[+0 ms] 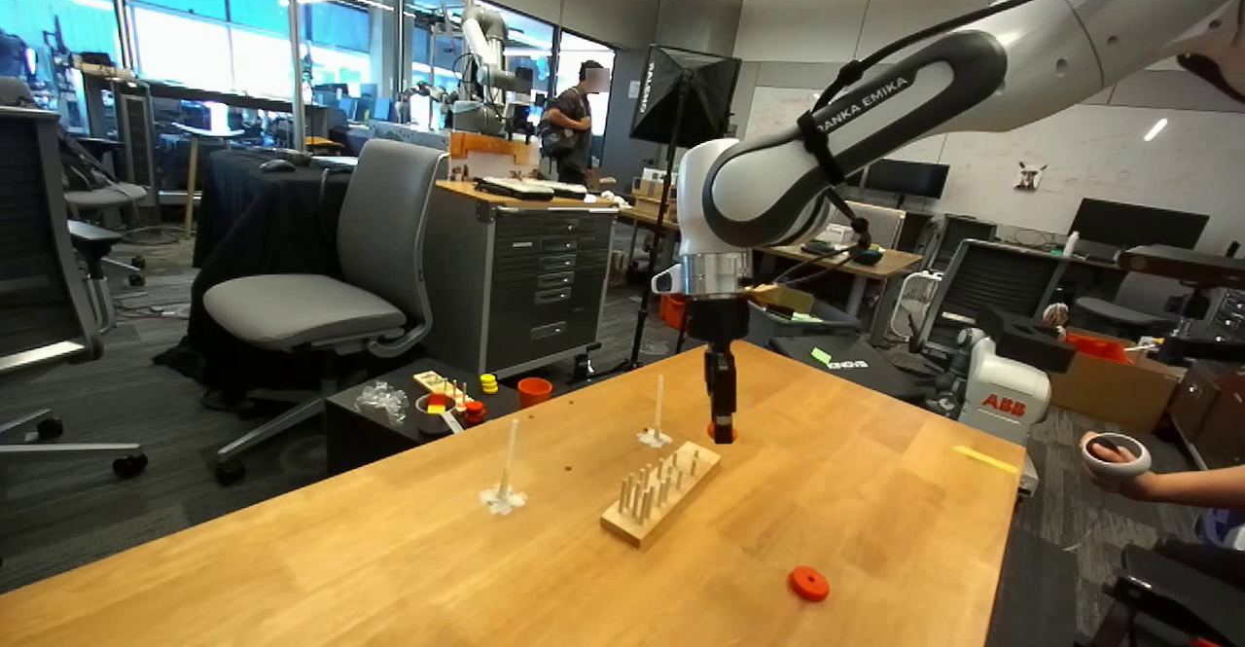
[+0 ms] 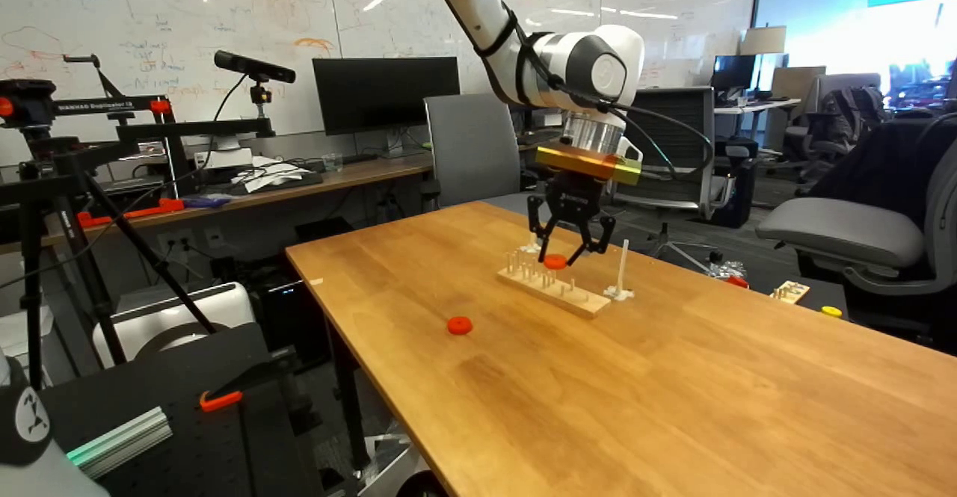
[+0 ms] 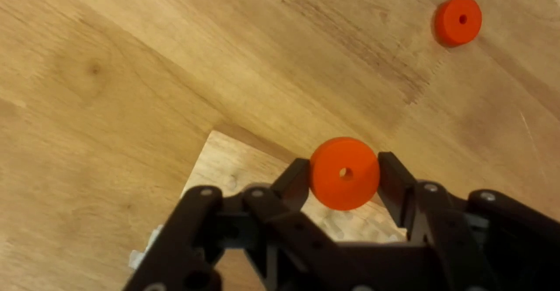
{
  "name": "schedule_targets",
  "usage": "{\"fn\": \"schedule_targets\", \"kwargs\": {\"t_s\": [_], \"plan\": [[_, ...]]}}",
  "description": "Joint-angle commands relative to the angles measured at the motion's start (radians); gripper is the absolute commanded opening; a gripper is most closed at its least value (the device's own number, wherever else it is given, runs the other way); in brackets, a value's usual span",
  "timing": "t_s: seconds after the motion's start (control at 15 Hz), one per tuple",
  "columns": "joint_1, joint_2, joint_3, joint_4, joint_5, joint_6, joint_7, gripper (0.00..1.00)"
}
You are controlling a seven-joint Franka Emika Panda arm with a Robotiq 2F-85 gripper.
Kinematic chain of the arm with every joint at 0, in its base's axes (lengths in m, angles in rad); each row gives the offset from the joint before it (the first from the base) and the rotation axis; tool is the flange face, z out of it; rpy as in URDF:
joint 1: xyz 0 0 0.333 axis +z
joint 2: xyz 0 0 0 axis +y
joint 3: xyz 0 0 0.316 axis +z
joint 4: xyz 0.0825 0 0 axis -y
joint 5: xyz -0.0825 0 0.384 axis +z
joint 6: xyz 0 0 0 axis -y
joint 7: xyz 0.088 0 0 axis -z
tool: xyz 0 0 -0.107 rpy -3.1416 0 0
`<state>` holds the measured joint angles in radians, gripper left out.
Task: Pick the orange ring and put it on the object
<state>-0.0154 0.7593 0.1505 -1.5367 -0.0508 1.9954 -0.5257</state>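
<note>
Nearest in an exterior view, a loose red ring (image 1: 808,584) lies on the surface (image 1: 905,511) toward the right, while farther back the hand (image 2: 557,259) pinches the orange ring (image 3: 343,186) from both sides and holds it up near the pegged wooden slab (image 1: 677,497), which sits farther left.

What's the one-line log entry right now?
gripper: shut on orange ring | ring: aloft, not yet on pegged slab | second ring: lying on table
</note>
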Motion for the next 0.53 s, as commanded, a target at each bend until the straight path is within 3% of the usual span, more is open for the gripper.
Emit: {"fn": "schedule_targets", "kwargs": {"t_s": [0.0,0.47], "plan": [[0.013,0.084,-0.007,0.14,0.008,-0.074,0.039,0.21],[0.014,0.174,-0.006,0.265,0.009,-0.142,0.054,0.21]]}}
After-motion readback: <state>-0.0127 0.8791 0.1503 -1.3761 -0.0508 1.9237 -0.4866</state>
